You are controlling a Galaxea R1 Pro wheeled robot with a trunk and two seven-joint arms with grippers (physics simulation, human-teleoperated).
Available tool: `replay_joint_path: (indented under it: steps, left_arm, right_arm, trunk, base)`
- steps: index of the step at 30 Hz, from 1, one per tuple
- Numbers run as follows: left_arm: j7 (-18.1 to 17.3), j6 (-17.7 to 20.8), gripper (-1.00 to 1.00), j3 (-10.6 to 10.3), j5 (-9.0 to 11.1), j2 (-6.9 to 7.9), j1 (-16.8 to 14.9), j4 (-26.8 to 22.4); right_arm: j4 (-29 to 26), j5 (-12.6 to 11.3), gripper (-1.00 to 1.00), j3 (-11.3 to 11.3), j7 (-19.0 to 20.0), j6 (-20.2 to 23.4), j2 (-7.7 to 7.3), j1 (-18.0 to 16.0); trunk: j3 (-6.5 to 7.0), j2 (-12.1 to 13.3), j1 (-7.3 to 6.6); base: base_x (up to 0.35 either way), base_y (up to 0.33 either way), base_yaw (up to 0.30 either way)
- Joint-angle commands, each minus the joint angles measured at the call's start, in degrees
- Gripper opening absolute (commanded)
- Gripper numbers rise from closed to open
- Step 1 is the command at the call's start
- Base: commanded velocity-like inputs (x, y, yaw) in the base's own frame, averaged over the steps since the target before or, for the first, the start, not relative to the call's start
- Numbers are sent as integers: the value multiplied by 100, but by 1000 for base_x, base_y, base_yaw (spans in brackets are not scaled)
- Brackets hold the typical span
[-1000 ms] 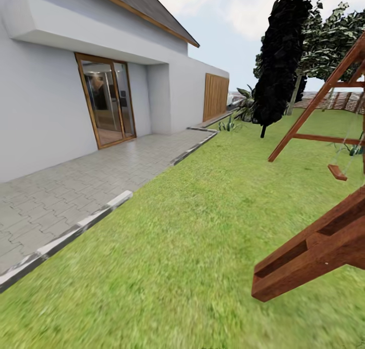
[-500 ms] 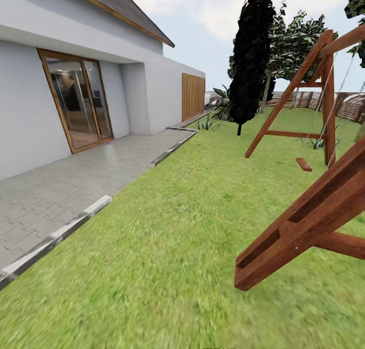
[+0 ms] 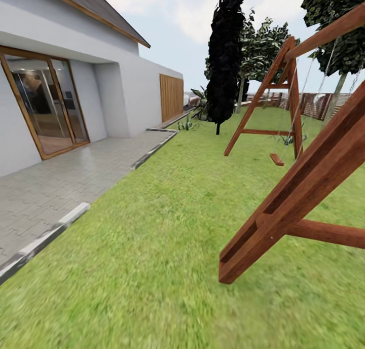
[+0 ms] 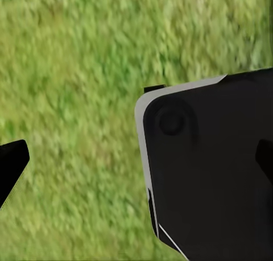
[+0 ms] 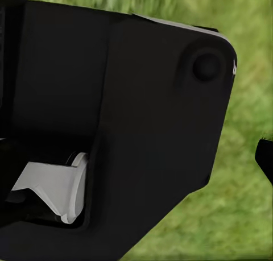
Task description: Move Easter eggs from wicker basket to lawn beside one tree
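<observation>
Left wrist view: black robot housing (image 4: 210, 175) with a pale edge hangs over grass — tool state not discernible. Right wrist view: black housing (image 5: 142, 119) with a pale grey inner part (image 5: 54, 187) — tool state likewise undetermined.

Bright, even daylight; soft render with smeared foreground

The head view is evenly lit under a pale, cloudy sky (image 3: 177, 14), with no hard cast shadows on the lawn (image 3: 167, 227). The white house wall (image 3: 126, 90) reads flat and bright, and the glass door (image 3: 43, 108) carries faint reflections. Nearby grass is smeared and blurry, sharpening with distance. Straight lines lean toward the picture's edges, as on the door frame and the wooden swing frame (image 3: 299, 186). The dark bushy tree (image 3: 223, 60) is almost black, without detail. In both wrist views the grass is blurred, and the dark robot body parts (image 4: 210, 170) show little shading.
</observation>
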Motion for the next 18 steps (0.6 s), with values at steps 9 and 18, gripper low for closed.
replay_joint_path:
  steps: [9, 18]
  left_arm:
    - [3, -19, 100, -26, -2, 1, -3, 3]
    - [3, -19, 100, -29, -2, 1, -3, 3]
  right_arm:
    - [-8, -4, 100, 17, 5, -9, -1, 1]
    - [-10, -4, 100, 17, 5, -9, -3, 1]
  trunk:
    - [17, -8, 2]
    - [46, -8, 2]
  base:
    - [0, 0, -270]
    - [0, 0, -270]
